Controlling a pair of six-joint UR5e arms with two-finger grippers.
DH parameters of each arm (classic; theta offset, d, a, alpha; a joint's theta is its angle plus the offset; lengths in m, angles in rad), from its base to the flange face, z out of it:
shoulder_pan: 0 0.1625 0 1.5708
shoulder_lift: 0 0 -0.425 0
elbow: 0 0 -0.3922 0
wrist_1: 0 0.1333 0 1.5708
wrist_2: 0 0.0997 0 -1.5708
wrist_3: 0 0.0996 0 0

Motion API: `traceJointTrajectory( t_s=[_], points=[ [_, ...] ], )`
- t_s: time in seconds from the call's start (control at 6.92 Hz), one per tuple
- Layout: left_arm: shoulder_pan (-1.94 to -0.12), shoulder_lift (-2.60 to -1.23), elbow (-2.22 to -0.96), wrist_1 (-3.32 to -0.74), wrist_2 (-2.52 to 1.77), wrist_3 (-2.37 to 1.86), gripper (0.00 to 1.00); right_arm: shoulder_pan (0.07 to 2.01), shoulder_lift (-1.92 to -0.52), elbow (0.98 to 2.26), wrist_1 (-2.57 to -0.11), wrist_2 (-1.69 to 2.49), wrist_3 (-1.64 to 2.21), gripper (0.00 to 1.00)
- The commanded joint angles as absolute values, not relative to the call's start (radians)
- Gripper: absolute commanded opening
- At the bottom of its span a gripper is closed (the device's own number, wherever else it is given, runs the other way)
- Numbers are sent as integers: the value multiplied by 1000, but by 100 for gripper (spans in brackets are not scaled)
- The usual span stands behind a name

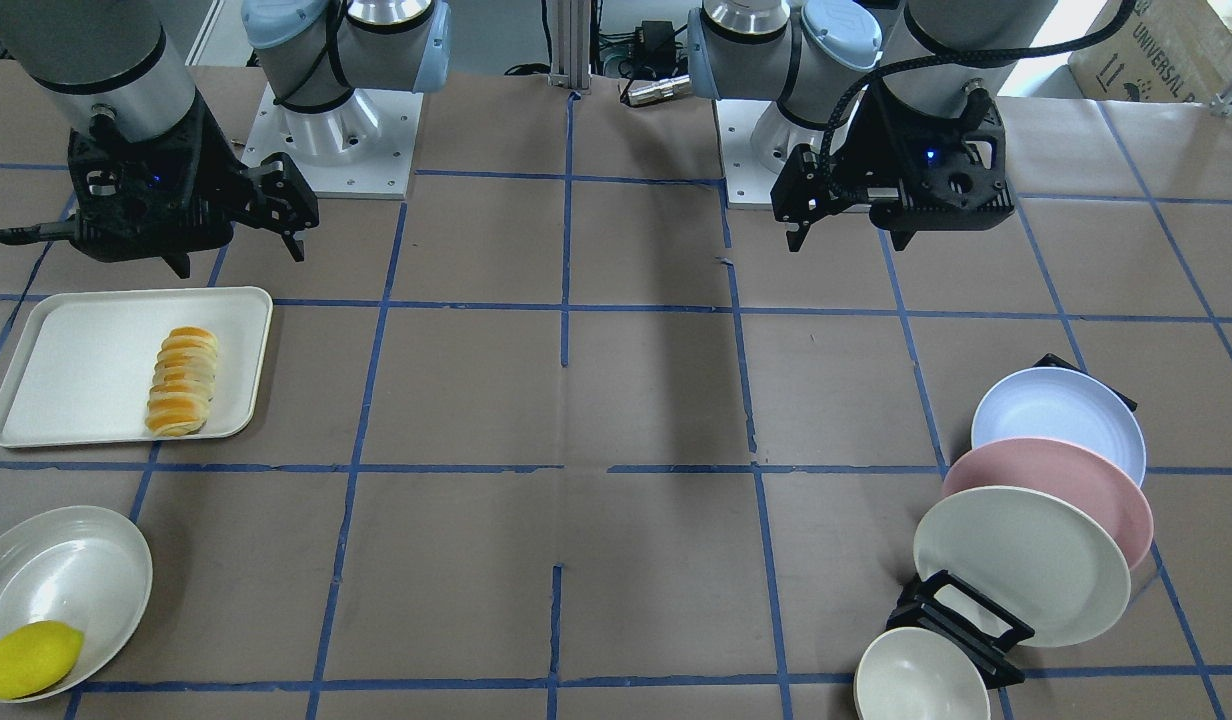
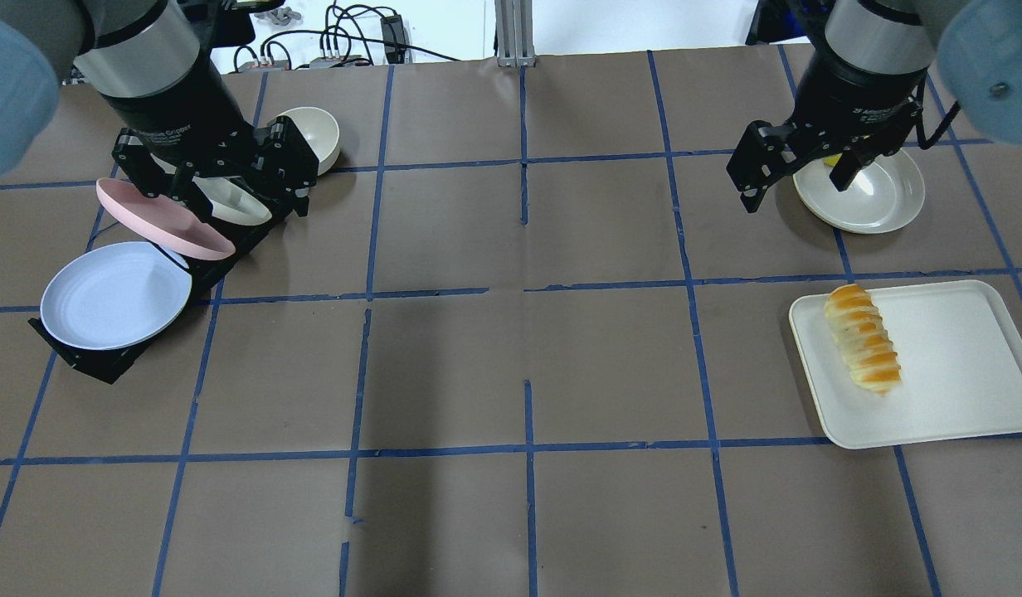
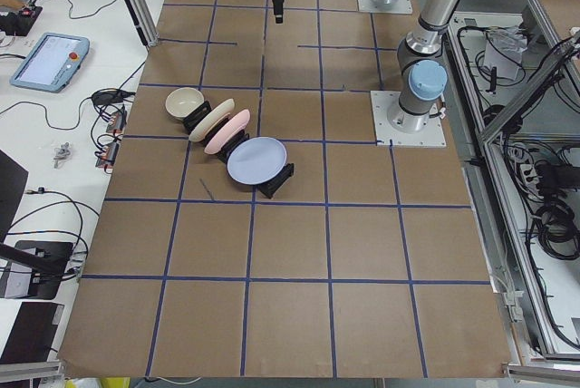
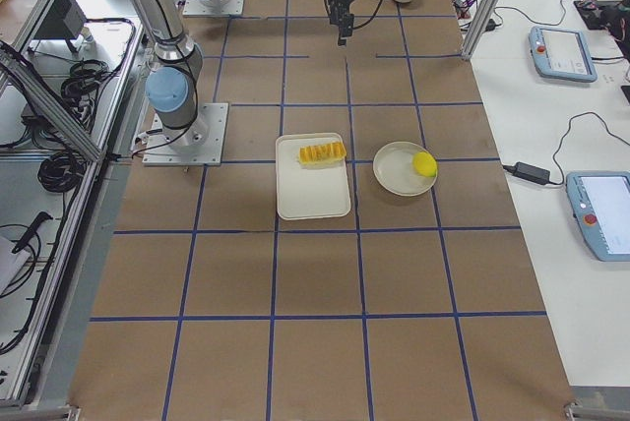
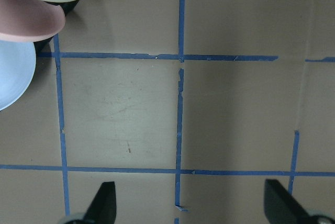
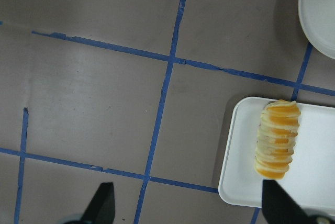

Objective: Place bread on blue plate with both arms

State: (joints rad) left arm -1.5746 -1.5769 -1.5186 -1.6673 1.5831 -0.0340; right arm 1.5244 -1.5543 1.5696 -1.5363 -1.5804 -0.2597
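The bread (image 2: 863, 338) lies on a white tray (image 2: 959, 390) on my right side, and shows too in the front view (image 1: 183, 381) and the right wrist view (image 6: 277, 139). The blue plate (image 2: 115, 294) leans at the near end of a black plate rack on my left, and shows too in the front view (image 1: 1059, 415) and at the left wrist view's edge (image 5: 13, 72). My left gripper (image 2: 245, 195) is open and empty, high over bare table beside the rack. My right gripper (image 2: 797, 186) is open and empty, high beyond the tray. Both wrist views show the fingertips (image 5: 107, 203) (image 6: 104, 203) wide apart.
The black rack (image 1: 961, 620) also holds a pink plate (image 1: 1076, 495) and a cream plate (image 1: 1021, 560). A small cream bowl (image 1: 921, 680) stands beside it. A white bowl (image 1: 71, 575) holds a yellow lemon (image 1: 28, 658) beyond the tray. Blue tape lines cross the brown table.
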Motion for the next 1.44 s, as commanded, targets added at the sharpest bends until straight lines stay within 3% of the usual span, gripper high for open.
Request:
traceJointTrajectory(
  t_s=[0.0, 0.29, 0.58, 0.87, 1.01, 1.3],
  points=[
    [-1574, -1577, -1519, -1667, 1582, -34, 100, 1523, -1549, 1577, -1551, -1568, -259, 100],
    [-1533, -1577, -1545, -1664, 1592, 56, 100, 1525, -1546, 1591, -1624, -1577, -277, 100],
    [-1288, -1601, -1552, -1664, 1577, 328, 100, 1421, -1494, 1643, -1717, -1577, -486, 98],
    [-1101, -1667, -1522, -1660, 1577, 548, 100, 1193, -1494, 1844, -1901, -1569, -657, 97],
    [-992, -1713, -1517, -1654, 1574, 651, 100, 1174, -1494, 1938, -2007, -1578, -657, 97],
    [-873, -1851, -1514, -1529, 1530, 826, 100, 1164, -1461, 2009, -2088, -1572, -667, 95]
  ],
)
